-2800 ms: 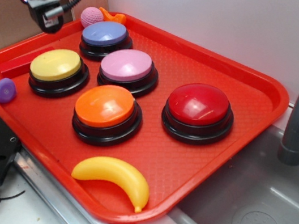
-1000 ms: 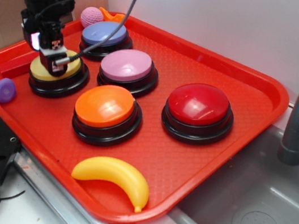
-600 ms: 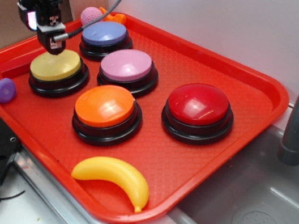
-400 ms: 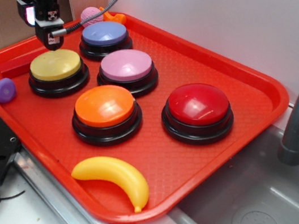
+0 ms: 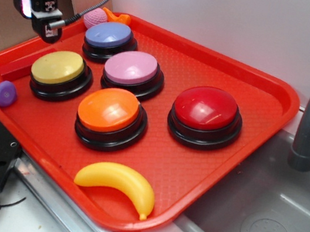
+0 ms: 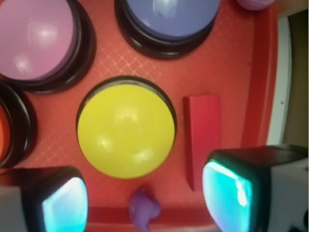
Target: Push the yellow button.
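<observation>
Yellow button (image 5: 58, 67) waits under the tool (image 5: 44, 26).
Tool's pads (image 6: 226, 195) sit apart, empty; come straight down on the dome's middle.

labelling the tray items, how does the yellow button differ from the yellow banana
The yellow button is a round dome on a black circular base; the banana is a long curved shape with no base. The button's yellow is duller and mustard-like, the banana's brighter and glossier. The button sits near the tray's left edge beside the red block; the banana lies by the front rim. Both are yellow plastic and rest on the red tray.
</observation>
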